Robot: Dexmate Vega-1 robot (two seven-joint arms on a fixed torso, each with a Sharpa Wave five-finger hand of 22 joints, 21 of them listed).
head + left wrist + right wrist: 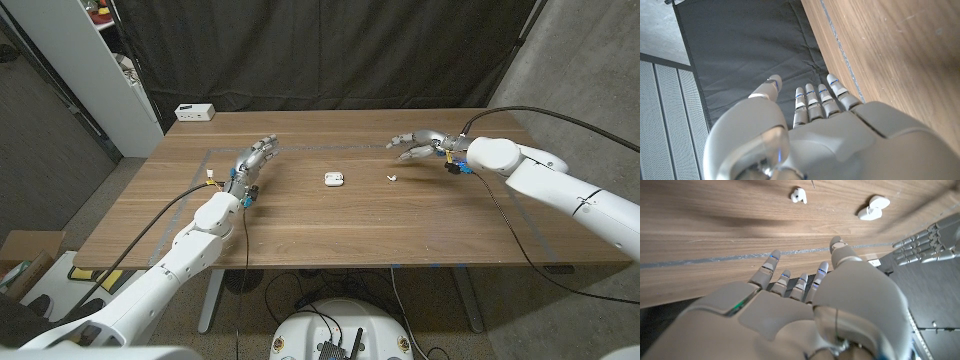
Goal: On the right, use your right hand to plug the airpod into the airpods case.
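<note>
While right hand (418, 143) hovers released, fingers apart | airpod (392, 178) lies on desk (330, 225) just right of open airpods case (334, 179) | advise: descend squarely, pinch airpod lightly without nudging case.

A white airpods case (334, 179) lies open near the middle of the wooden table (330, 225), with a small white airpod (392, 178) well apart to its right. The right hand (422, 143) hovers just beyond the airpod, fingers spread, holding nothing. The left hand (254, 162) waits at the left, fingers extended. A white box (194, 112) sits at the far left corner.
</note>
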